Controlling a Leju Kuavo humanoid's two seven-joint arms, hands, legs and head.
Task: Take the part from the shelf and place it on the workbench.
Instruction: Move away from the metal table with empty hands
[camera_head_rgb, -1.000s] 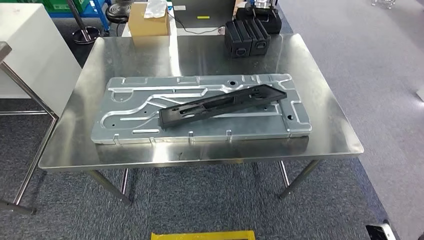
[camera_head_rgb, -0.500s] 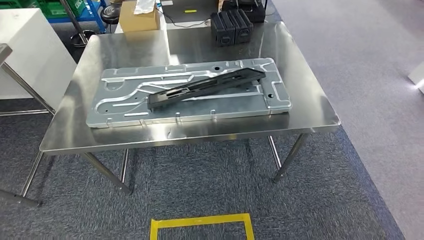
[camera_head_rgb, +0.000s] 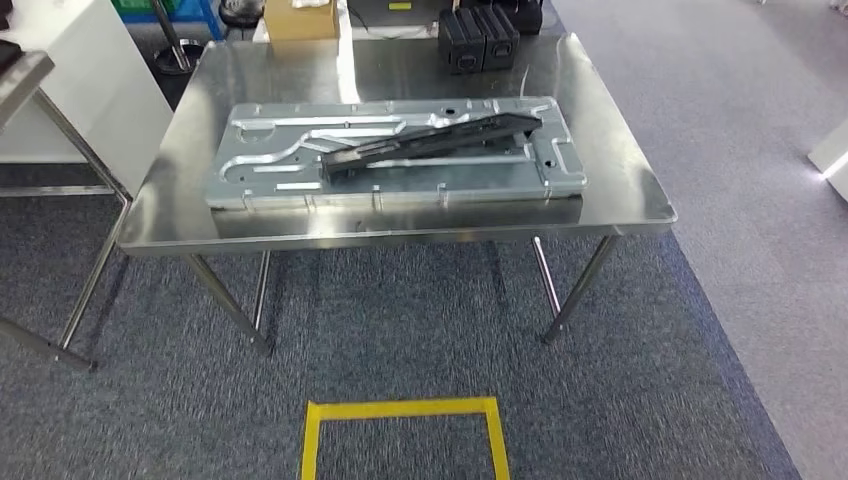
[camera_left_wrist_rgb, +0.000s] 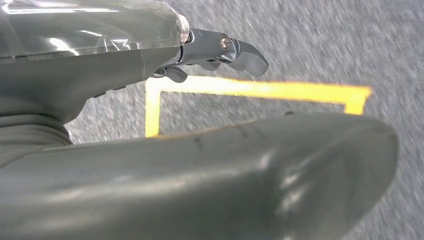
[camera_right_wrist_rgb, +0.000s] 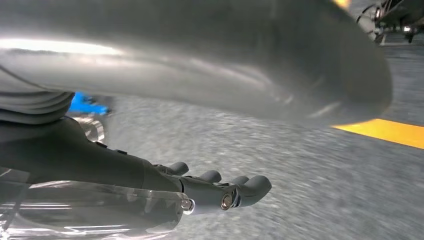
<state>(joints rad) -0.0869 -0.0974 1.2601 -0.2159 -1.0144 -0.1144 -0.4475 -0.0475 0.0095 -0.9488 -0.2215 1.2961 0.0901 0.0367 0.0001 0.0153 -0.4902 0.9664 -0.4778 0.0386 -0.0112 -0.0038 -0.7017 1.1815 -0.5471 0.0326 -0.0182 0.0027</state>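
Part: as it lies on the plate, we see the long black part (camera_head_rgb: 432, 141) slanting across it, one end near the plate's far right corner, the other toward its middle.
Plate: we see a large grey stamped plate (camera_head_rgb: 270, 160) flat on the bench, near its front edge.
Bench: the steel bench (camera_head_rgb: 620, 170) stands on grey carpet; black boxes (camera_head_rgb: 478, 40) sit at its far edge, and a cardboard box (camera_head_rgb: 300, 18) is beyond its far edge.
Floor: a yellow tape square (camera_head_rgb: 403, 410) marks the carpet in front of the bench.
Left hand: we see our left hand (camera_left_wrist_rgb: 165, 60) over the carpet and the tape, fingers extended, holding nothing.
Right hand: our right hand (camera_right_wrist_rgb: 200, 187) hangs above the carpet, fingers loosely extended and apart, holding nothing.
Side table: a white unit (camera_head_rgb: 90, 70) stands left of the bench.
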